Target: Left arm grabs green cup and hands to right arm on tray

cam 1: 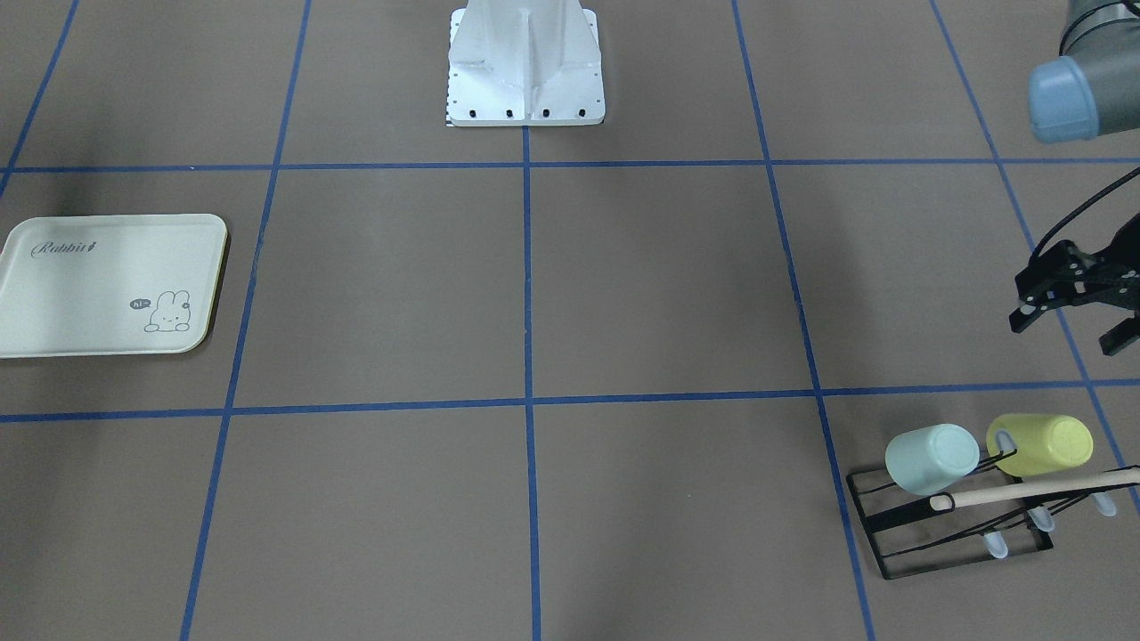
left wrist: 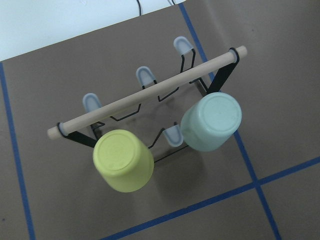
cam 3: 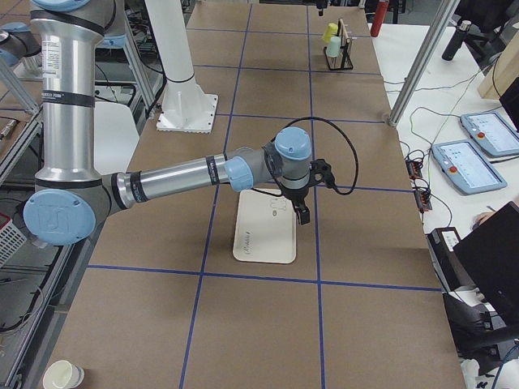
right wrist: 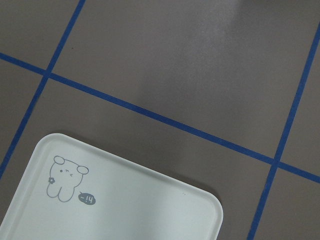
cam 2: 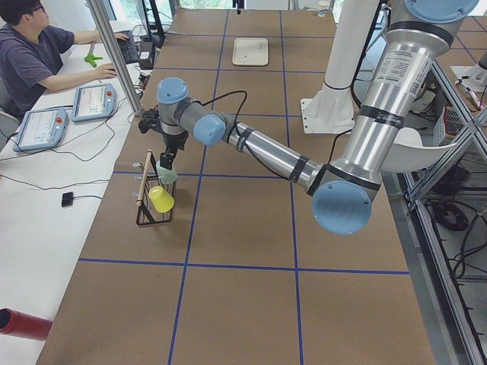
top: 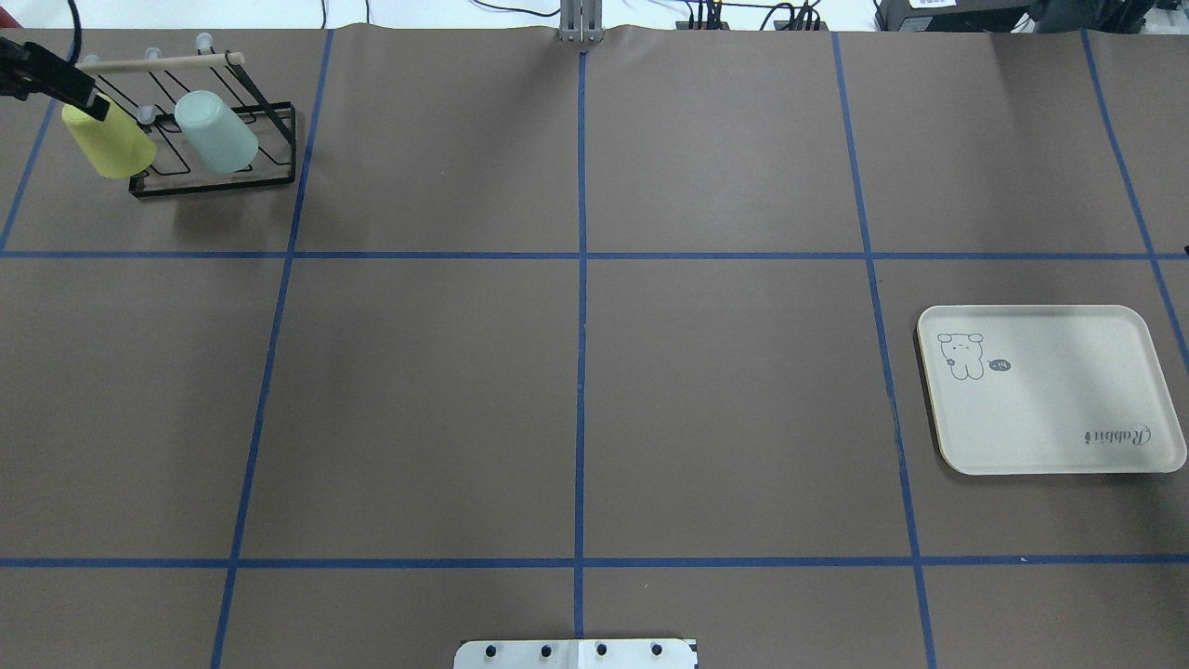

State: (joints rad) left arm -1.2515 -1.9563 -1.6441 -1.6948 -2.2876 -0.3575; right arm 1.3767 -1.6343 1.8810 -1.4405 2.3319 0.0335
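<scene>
The green cup (cam 1: 931,458) hangs upside down on a peg of a black wire rack (cam 1: 944,539). It also shows in the overhead view (top: 215,132) and the left wrist view (left wrist: 211,122). My left gripper (cam 1: 1067,329) is open and empty, above the table just on the robot's side of the rack; it looks down on both cups. The tray (top: 1050,390) lies flat on the far side of the table, nothing on it. My right gripper (cam 3: 302,212) hovers over the tray's edge; I cannot tell whether it is open or shut.
A yellow-green cup (cam 1: 1042,443) hangs on the rack beside the green one, farther from my left gripper. A wooden bar (left wrist: 150,92) runs across the rack's top. The robot's base plate (cam 1: 525,98) stands mid-table. An operator (cam 2: 34,49) sits beyond the table edge.
</scene>
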